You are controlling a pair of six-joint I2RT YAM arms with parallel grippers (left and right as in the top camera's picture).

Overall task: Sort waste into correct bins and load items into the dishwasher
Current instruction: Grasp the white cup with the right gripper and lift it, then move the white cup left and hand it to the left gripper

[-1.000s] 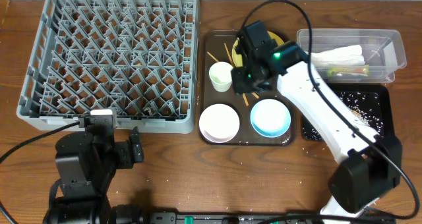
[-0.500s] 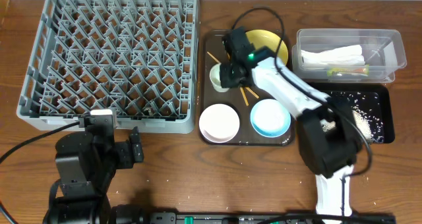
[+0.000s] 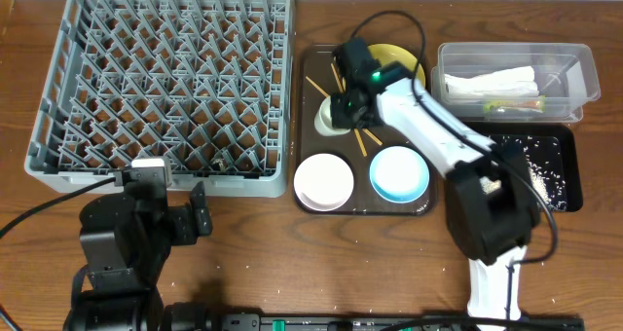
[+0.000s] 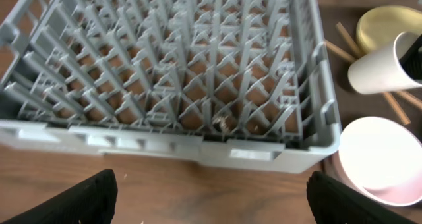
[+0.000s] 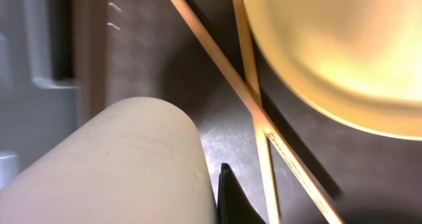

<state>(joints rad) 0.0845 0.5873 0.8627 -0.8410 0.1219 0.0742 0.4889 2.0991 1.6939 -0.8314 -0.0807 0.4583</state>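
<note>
Standing by the table: the right gripper is down on the small white cup. The cup sits on the far-left part of the flat brown serving tray, just beside the big square grey plastic dish rack. In the right wrist view one dark finger lies against the cup's side & the other finger is hidden, so can't tell if it's clamped on or only touching. Thin wooden chopsticks lie loose on the tray, two of them crossing right at the rim of the round yellow plate, which is on the tray's far side; the cup is just beside them. The white bowl & light-blue bowl sit side by side on the tray's near half, both apart from the cup. Right of the tray is the clear plastic rectangular tub w/ the crumpled white napkin & small green-and-yellow wrapper inside. Nearer than the tub is the shallow glossy black rectangular tray w/ whitish rice-like scraps scattered in it. The left gripper hovers well above the wooden table, just in front of the rack's near wall, fingers spread wide, nothing btwn them.
</note>
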